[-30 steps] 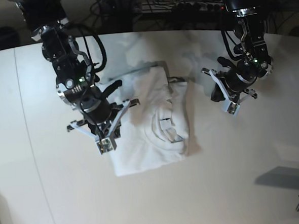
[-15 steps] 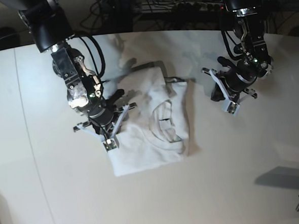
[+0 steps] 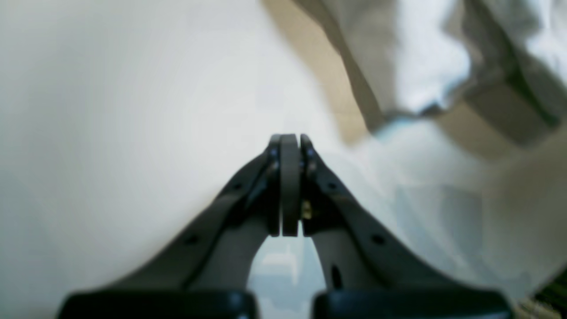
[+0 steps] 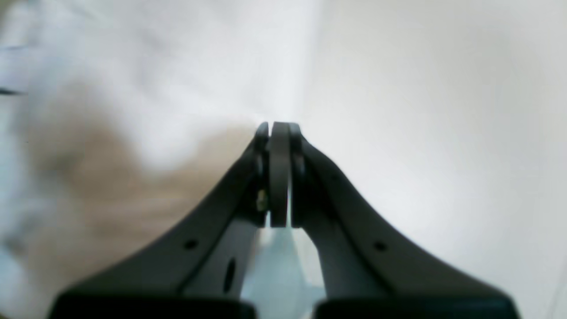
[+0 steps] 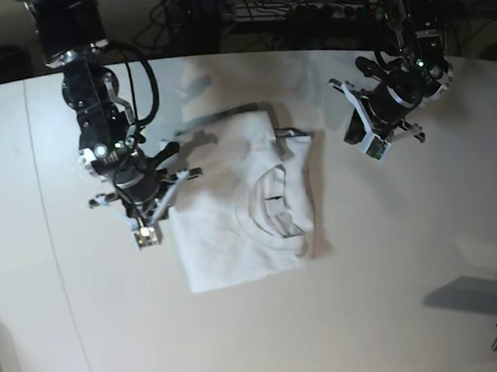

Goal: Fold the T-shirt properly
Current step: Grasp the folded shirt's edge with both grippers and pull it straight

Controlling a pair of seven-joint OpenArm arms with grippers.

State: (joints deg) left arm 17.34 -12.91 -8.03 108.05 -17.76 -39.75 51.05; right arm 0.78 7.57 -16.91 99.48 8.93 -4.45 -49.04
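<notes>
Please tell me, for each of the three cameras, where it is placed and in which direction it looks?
Base: high above, looking down on the table, the T-shirt and both arms.
Left wrist: on the left arm, looking along the shut left gripper toward the T-shirt.
Right wrist: on the right arm, looking along the shut right gripper; T-shirt at left.
Shared: all views show T-shirt and table.

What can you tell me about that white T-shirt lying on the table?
The T-shirt is plain white, of soft, slightly wrinkled fabric, with no print. It lies flat on the pale table, already folded into a rough rectangle, its round neckline facing up near the middle and a hemmed edge along the top. Neither end effector holds it: the right one hangs shut just past its edge, the left one shut and apart on the other side.
</notes>
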